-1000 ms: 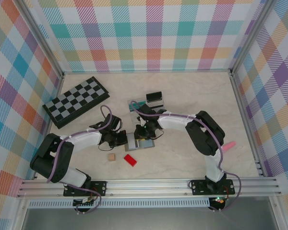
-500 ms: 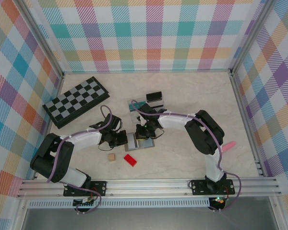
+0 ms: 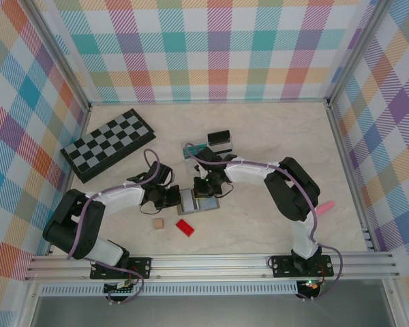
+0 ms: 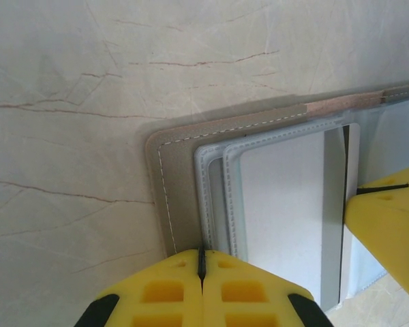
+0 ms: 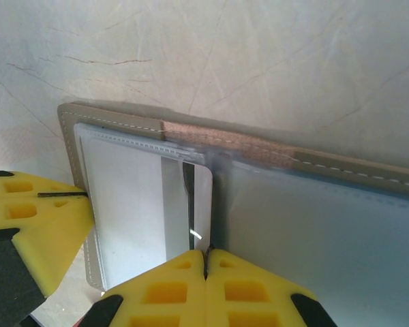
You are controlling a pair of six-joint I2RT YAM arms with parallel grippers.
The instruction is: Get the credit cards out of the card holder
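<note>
One silver-grey card (image 5: 150,197) in open card holder (image 5: 327,231)

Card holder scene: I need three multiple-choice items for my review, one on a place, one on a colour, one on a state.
1. Where does the red block lie?
A. On the near side of the card holder.
B. Beyond the card holder, by the far wall.
C. On top of the card holder.

2. What colour are the left end effector's fingers?
A. Blue.
B. Yellow.
C. White.

3. How is the card holder?
A. Folded shut.
B. Standing on edge.
C. Lying open, a credit card in it.

Answers:
1 A, the top view shows the red block toward the arms from the card holder.
2 B, the left wrist view shows them yellow.
3 C, both wrist views show its inner panels and the credit card.
</note>
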